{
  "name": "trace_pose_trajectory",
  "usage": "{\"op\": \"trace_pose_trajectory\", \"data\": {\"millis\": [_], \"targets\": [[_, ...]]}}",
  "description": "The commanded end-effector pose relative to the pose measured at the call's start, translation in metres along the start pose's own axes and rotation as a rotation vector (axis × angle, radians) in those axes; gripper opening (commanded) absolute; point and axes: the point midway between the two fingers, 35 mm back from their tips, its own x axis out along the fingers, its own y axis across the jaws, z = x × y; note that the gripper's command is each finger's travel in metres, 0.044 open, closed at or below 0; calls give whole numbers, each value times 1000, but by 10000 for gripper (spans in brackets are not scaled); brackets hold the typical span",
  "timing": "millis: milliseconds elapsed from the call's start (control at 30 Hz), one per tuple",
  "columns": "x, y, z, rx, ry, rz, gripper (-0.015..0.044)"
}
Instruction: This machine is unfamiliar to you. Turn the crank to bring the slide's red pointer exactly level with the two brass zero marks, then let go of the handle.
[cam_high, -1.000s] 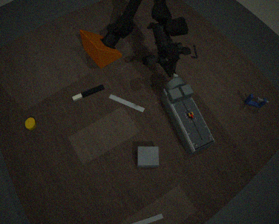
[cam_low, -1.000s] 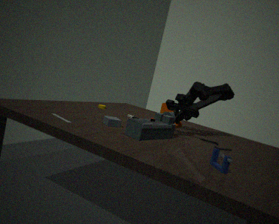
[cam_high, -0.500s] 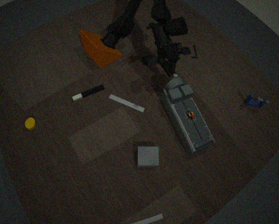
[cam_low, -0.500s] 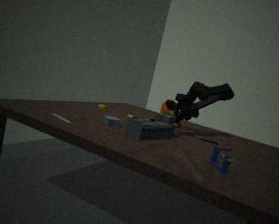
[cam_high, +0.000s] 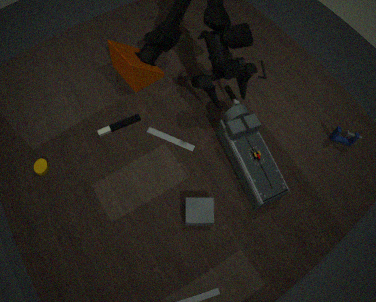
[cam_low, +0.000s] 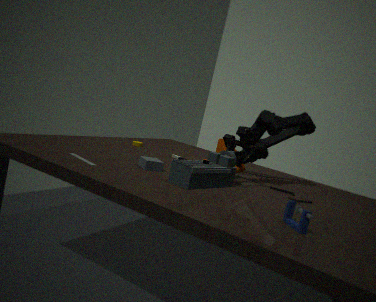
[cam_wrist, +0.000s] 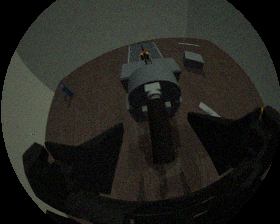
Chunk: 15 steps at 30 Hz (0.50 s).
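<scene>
The grey machine stands on the table, its slide track pointing away from the arm. The red pointer sits on the track with small yellow marks close around it; the views are too dark and coarse to tell whether it is exactly level with them. The black crank handle sticks out from the round hub at the machine's near end, toward the arm. My gripper is open, its fingers apart on either side of the handle, with a gap showing on both sides in the wrist view.
An orange wedge stands near the arm. A black-and-white stick, a pale bar, a grey block and a yellow disc lie to one side. A blue bracket stands on the other.
</scene>
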Motion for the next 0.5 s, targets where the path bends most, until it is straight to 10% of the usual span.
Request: {"op": "trace_pose_trajectory", "data": {"millis": [0, 467], "targets": [[-2, 0, 3, 0, 0, -2, 440], [-38, 0, 38, -1, 1, -3, 440]]}}
